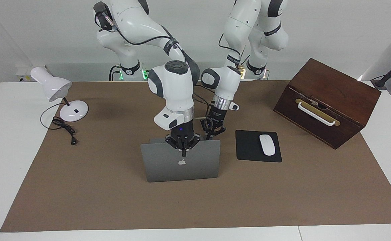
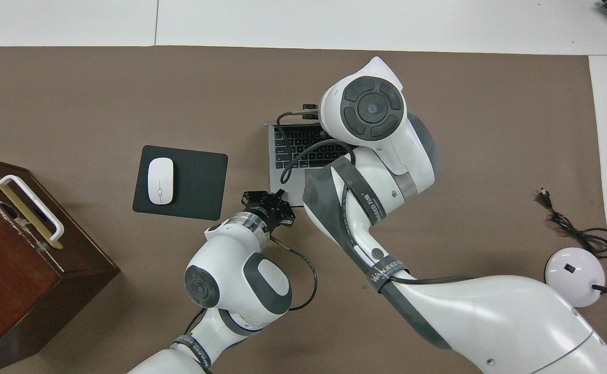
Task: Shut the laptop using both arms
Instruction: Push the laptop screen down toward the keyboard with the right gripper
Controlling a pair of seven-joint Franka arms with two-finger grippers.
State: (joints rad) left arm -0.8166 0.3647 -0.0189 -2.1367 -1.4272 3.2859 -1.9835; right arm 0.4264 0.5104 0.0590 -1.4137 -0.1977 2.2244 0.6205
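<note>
The silver-grey laptop stands open in the middle of the brown mat, its lid upright and the apple logo facing away from the robots. Its keyboard shows in the overhead view. My right gripper is at the middle of the lid's top edge, fingers shut together, tips against the edge. In the overhead view it is hidden under its own wrist. My left gripper is low beside the laptop base's corner nearest the robots, toward the left arm's end, and also shows from above.
A black mouse pad with a white mouse lies beside the laptop toward the left arm's end. A brown wooden box with a white handle stands past it. A white desk lamp and its cord are at the right arm's end.
</note>
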